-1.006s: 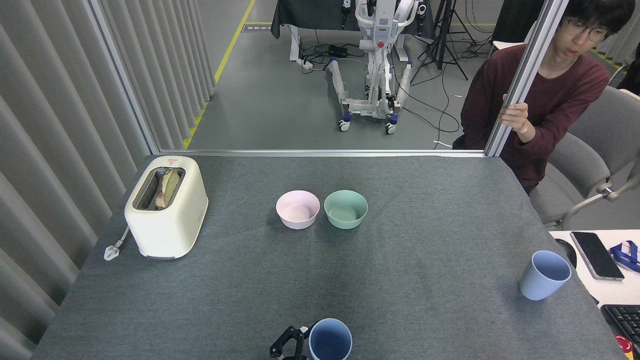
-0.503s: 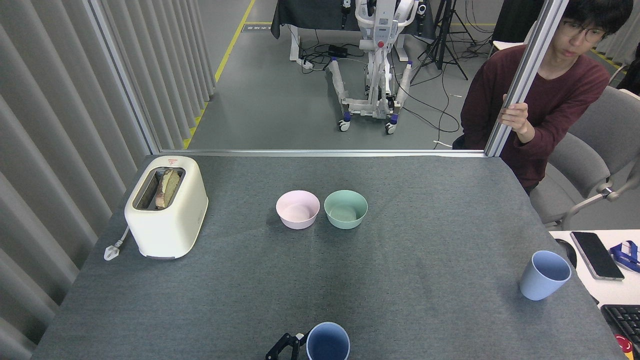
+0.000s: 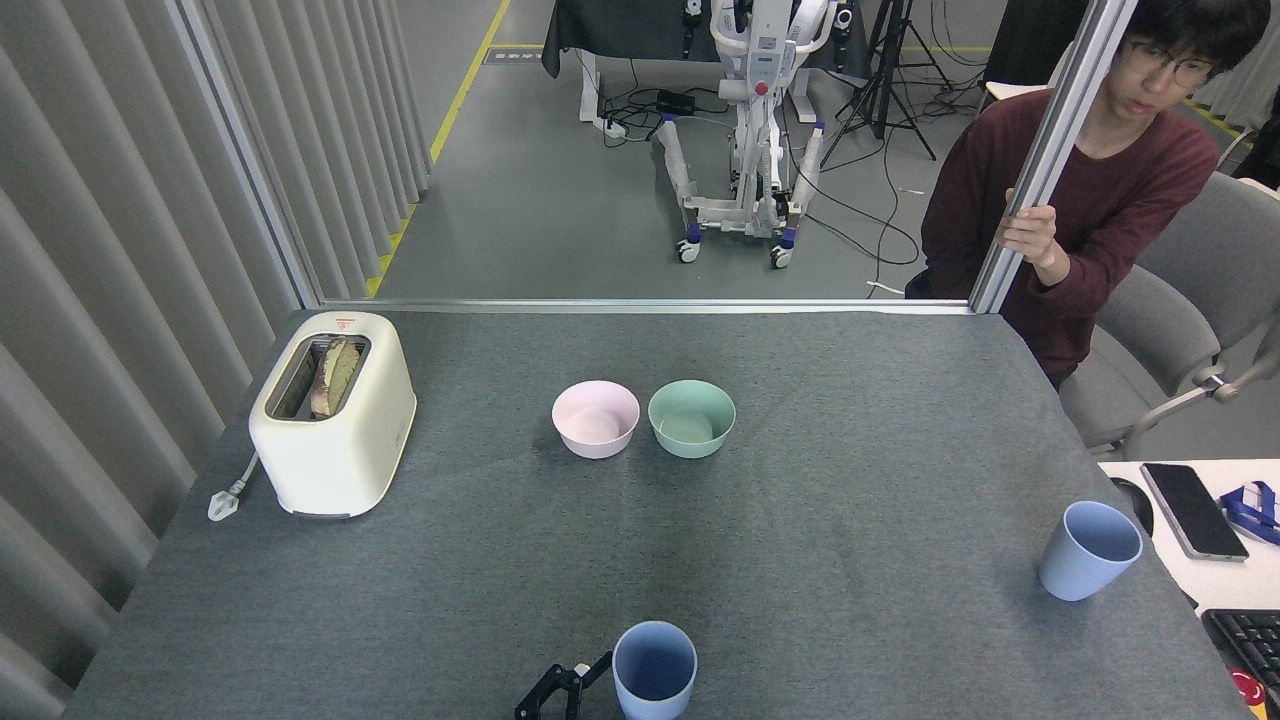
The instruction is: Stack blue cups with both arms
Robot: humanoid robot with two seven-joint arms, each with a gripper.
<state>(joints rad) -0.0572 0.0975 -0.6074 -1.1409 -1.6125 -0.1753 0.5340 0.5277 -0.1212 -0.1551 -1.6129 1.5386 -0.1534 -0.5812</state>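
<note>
Black fingers (image 3: 560, 685) splayed beside near blue cup (image 3: 654, 668).

Only the left hand (image 3: 562, 690) shows, fingers spread, at the bottom edge.

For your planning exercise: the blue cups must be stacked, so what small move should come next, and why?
Probably close the left hand on the near blue cup. Its black fingers sit spread just left of that cup, apparently not yet gripping it, while the far blue cup stands apart at the table's right edge. The right hand is out of view.
</note>
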